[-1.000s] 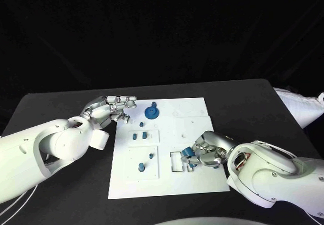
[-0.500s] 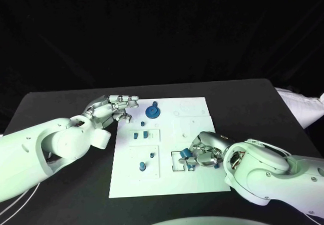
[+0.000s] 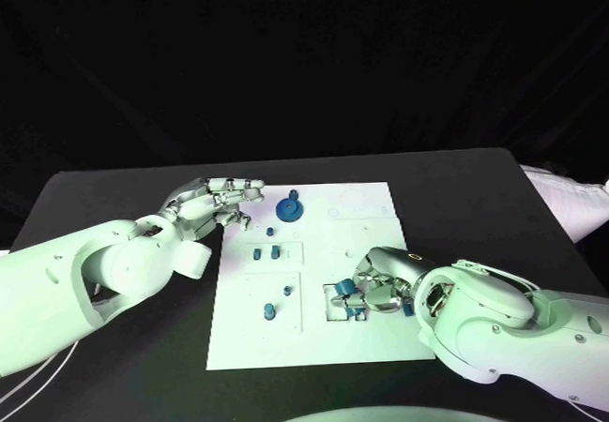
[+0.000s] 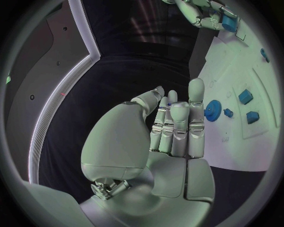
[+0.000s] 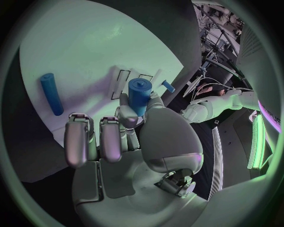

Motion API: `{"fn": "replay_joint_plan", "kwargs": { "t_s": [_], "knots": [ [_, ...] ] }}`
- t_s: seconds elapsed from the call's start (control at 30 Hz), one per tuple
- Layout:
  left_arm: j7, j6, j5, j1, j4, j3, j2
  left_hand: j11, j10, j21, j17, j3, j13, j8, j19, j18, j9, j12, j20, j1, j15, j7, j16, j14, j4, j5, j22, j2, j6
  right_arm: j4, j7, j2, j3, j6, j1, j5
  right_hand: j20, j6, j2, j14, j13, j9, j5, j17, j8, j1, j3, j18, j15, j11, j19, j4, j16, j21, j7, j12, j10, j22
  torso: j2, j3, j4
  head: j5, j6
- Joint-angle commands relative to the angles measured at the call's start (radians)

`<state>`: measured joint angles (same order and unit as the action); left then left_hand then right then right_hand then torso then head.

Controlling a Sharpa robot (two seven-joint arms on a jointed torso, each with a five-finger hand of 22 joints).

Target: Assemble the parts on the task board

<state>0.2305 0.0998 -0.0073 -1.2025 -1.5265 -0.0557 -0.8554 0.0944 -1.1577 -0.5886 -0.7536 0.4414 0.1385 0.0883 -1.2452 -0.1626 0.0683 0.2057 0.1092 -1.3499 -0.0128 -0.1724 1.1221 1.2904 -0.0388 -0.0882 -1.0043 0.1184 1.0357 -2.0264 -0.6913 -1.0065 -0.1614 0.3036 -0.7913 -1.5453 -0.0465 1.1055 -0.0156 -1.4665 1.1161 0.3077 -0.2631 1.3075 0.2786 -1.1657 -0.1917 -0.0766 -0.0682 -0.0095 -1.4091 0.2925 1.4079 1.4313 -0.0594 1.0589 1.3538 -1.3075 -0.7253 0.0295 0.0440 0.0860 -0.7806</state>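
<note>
Near the white task board's (image 3: 371, 339) right edge, the right robot hand (image 3: 373, 288), gripping a blue cylinder peg (image 5: 139, 96), has edged leftward; the left robot hand (image 3: 212, 201) hovers empty, fingers loosely curled.

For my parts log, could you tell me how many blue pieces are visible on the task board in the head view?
About 9: gear far end, peg beside it, pair mid-board, small one, peg near end, three at the right hand, which may hide more.
</note>
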Motion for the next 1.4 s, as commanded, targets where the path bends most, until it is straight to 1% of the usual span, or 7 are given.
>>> {"fn": "replay_joint_plan", "kwargs": {
  "t_s": [0.03, 0.5, 0.67, 0.8, 1.03, 1.23, 1.4],
  "knots": [
    [0.002, -0.02, -0.005, 0.0, -0.003, 0.001, 0.002, -0.001, 0.005, 0.002, 0.001, -0.005, 0.002, -0.003, 0.008, -0.011, -0.001, 0.004, 0.002, 0.001, 0.002, 0.001, -0.005, -0.007, 0.001, -0.002, 0.001, -0.005, -0.006, 0.002, -0.013, 0.006, 0.001, -0.028, 0.0, -0.028, 0.005, -0.003, -0.001, -0.057, 0.003, 0.002, 0.009, 0.005, 0.004, 0.015, -0.012, 0.017, -0.005, -0.001, 0.004, 0.0, -0.003, 0.0, -0.004, -0.002, 0.005, -0.016, 0.0, -0.0001, -0.0002, -0.003, 0.0],
    [-0.002, -0.023, -0.009, 0.0, -0.002, 0.001, 0.004, 0.0, 0.008, 0.006, 0.004, -0.006, 0.002, -0.002, 0.009, -0.011, -0.001, 0.006, 0.002, 0.0, 0.001, 0.002, -0.006, -0.009, 0.001, -0.002, 0.003, -0.007, -0.006, 0.001, -0.014, 0.013, 0.001, -0.063, -0.002, -0.028, 0.006, -0.004, -0.009, -0.057, 0.01, 0.01, 0.044, 0.005, 0.007, 0.035, -0.035, 0.017, -0.005, -0.001, 0.005, 0.0, -0.004, -0.001, -0.003, -0.002, 0.008, -0.016, -0.002, -0.0005, -0.0016, -0.009, -0.005],
    [-0.003, -0.024, -0.01, 0.0, -0.001, 0.0, 0.004, 0.0, 0.008, 0.006, 0.004, -0.006, 0.002, -0.002, 0.009, -0.011, -0.001, 0.006, 0.002, 0.0, 0.001, 0.002, -0.006, -0.009, 0.001, -0.002, 0.003, -0.007, -0.006, 0.004, -0.015, 0.012, 0.001, -0.069, -0.002, -0.035, 0.005, -0.008, -0.001, -0.056, 0.011, 0.017, 0.13, 0.0, 0.007, 0.062, -0.061, 0.016, -0.005, 0.0, 0.009, -0.001, -0.009, -0.006, -0.005, -0.011, 0.005, -0.01, 0.0, -0.0007, -0.0025, -0.009, -0.008],
    [-0.003, -0.024, -0.01, 0.0, -0.001, 0.0, 0.004, 0.0, 0.008, 0.006, 0.004, -0.006, 0.002, -0.002, 0.009, -0.011, -0.001, 0.006, 0.002, 0.0, 0.001, 0.002, -0.006, -0.009, 0.001, -0.002, 0.003, -0.007, -0.006, 0.006, -0.014, 0.013, 0.001, -0.059, -0.002, -0.039, 0.004, -0.014, 0.036, -0.054, 0.002, 0.023, 0.21, -0.009, 0.006, 0.111, -0.064, 0.014, -0.003, 0.001, 0.015, 0.002, -0.018, -0.012, -0.007, -0.03, -0.002, -0.002, 0.0, -0.0013, -0.0024, -0.009, -0.008],
    [-0.003, -0.024, -0.011, 0.0, -0.002, 0.0, 0.004, 0.0, 0.008, 0.006, 0.004, -0.006, 0.002, -0.002, 0.009, -0.011, -0.001, 0.006, 0.002, 0.0, 0.001, 0.002, -0.006, -0.009, 0.001, -0.002, 0.003, -0.007, -0.006, 0.004, -0.012, 0.015, 0.001, -0.041, -0.002, -0.042, 0.006, -0.017, 0.103, -0.054, 0.003, 0.03, 0.214, -0.009, 0.005, 0.181, -0.015, 0.013, -0.004, 0.001, 0.015, 0.004, -0.02, -0.015, -0.006, -0.04, -0.003, 0.0, -0.001, -0.001, -0.0022, -0.01, -0.01],
    [-0.003, -0.024, -0.011, 0.0, -0.002, 0.0, 0.003, 0.0, 0.008, 0.006, 0.004, -0.006, 0.002, -0.002, 0.009, -0.011, -0.001, 0.006, 0.002, 0.0, 0.001, 0.002, -0.006, -0.009, 0.001, -0.002, 0.003, -0.007, -0.006, -0.002, -0.011, 0.014, 0.001, -0.04, -0.002, -0.043, 0.006, -0.016, 0.1, -0.054, 0.006, 0.031, 0.214, -0.008, 0.005, 0.186, -0.004, 0.014, -0.004, 0.001, 0.014, 0.004, -0.02, -0.014, -0.006, -0.037, -0.001, -0.001, -0.001, -0.0012, -0.003, -0.008, -0.012],
    [-0.004, -0.024, -0.013, 0.0, -0.003, 0.0, 0.002, 0.0, 0.008, 0.006, 0.004, -0.006, 0.002, -0.002, 0.009, -0.011, -0.001, 0.006, 0.002, 0.0, 0.001, 0.002, -0.006, -0.009, 0.001, -0.002, 0.003, -0.007, -0.006, -0.02, -0.01, 0.007, 0.001, -0.038, -0.002, -0.043, 0.006, -0.009, 0.067, -0.057, 0.02, 0.035, 0.209, 0.003, 0.009, 0.181, 0.017, 0.015, -0.005, -0.001, 0.009, 0.001, -0.013, -0.01, -0.004, -0.022, 0.009, -0.008, 0.0, -0.0019, -0.002, -0.009, -0.013]
  ]
}}
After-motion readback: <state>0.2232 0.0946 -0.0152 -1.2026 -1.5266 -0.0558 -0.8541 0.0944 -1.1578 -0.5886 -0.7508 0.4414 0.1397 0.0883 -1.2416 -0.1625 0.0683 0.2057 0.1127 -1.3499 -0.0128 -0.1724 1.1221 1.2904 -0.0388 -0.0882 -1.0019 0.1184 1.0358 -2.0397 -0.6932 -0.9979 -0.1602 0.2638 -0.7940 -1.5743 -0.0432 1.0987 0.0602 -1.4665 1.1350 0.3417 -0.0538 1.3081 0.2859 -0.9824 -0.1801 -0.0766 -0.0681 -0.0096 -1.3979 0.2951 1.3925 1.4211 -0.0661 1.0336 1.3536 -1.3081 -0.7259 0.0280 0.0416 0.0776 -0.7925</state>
